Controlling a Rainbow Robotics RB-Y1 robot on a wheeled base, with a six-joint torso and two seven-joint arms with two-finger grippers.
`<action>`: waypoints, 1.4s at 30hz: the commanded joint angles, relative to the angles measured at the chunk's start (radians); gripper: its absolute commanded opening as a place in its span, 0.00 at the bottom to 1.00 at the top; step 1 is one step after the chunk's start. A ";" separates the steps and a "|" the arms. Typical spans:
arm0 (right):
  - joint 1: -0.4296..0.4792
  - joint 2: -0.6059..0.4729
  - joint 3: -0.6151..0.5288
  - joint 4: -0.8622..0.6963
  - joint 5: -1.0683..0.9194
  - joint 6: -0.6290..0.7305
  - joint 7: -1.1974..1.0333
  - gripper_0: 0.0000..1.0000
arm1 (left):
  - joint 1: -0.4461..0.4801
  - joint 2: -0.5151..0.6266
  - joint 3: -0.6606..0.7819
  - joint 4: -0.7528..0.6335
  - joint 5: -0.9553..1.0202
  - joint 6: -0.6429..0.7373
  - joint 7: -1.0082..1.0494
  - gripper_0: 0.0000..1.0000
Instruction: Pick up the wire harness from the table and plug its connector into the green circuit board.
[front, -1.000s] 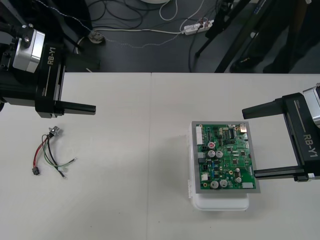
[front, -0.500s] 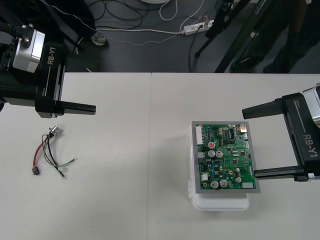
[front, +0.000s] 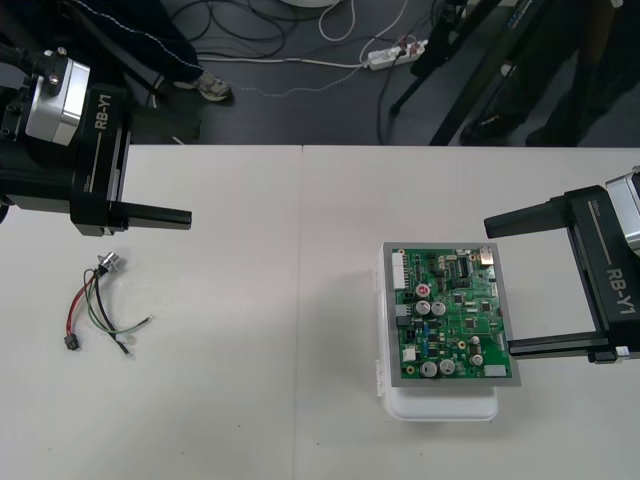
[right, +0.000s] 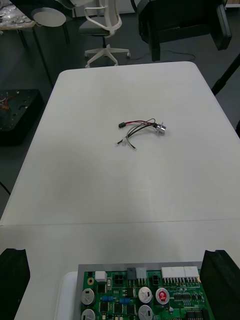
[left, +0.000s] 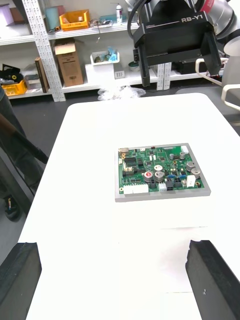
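My overhead camera looks steeply down on the table (front: 250, 300) from well back. My right wrist camera looks across it from just beside the board (right: 145, 295), towards the distant wires (right: 140, 129). My left wrist camera faces the opposite way, farther from the board. All three share board and table.
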 joint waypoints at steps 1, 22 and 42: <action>0.014 0.010 -0.031 -0.013 0.006 0.001 0.001 1.00 | -0.015 0.043 0.030 -0.028 0.016 0.045 0.048 0.86; 0.060 0.055 0.005 0.005 0.011 0.001 0.003 1.00 | 0.051 -0.020 0.007 -0.008 0.023 0.003 0.051 0.86; 0.059 0.024 -0.063 0.012 -0.009 0.001 0.030 1.00 | 0.037 0.107 0.027 0.012 -0.126 -0.069 -0.104 0.86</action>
